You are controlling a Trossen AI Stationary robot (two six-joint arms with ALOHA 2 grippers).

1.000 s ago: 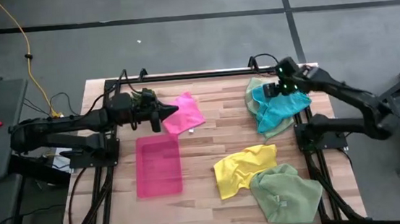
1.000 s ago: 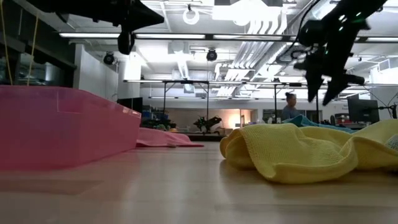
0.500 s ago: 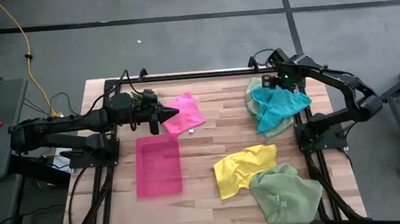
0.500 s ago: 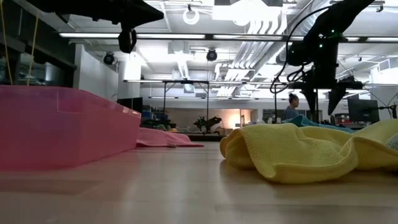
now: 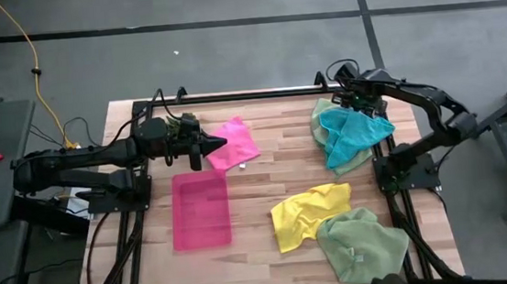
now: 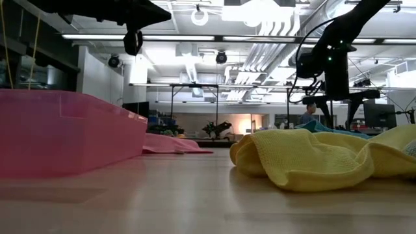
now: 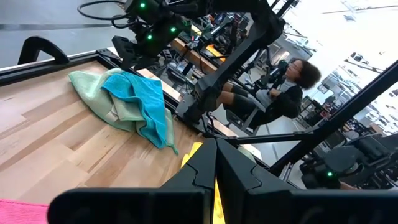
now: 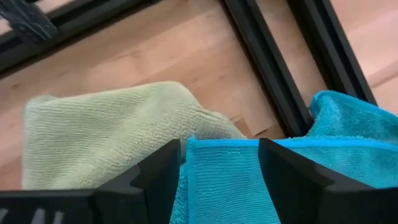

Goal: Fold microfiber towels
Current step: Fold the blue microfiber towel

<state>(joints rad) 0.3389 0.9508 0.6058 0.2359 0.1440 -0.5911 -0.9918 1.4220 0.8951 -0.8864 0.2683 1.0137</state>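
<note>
Since the earlier frame your right tool point(image 5: 353, 102) has dropped a little and now sits over the far corner of the teal towel point(image 5: 352, 136). Its fingers point(image 8: 163, 171) stand spread, with the teal edge showing between them, and nothing is pinched. You can see that a pale green towel point(image 8: 99, 130) lies under the teal one and sticks out past it toward the back rail point(image 5: 250, 96).

Your left tool point(image 5: 215, 143) has not shifted. It hangs above the bench point(image 5: 265, 173) at the left edge of the pink towel point(image 5: 236, 141), its fingers pressed together and holding nothing. The low view shows it well clear of the surface.

Note the other cloths on the bench:
- The pink towel lies flat at the back left of centre.
- The yellow towel point(image 5: 304, 213) lies crumpled right of centre, toward the front.
- A second pale green towel point(image 5: 362, 245) lies at the front right, touching the yellow one.

A pink tray point(image 5: 200, 209) sits just in front of the pink towel, its back right corner touching it. No towel lies in it.

A seated person point(image 7: 283, 87) shows beyond the bench in the left wrist view.
</note>
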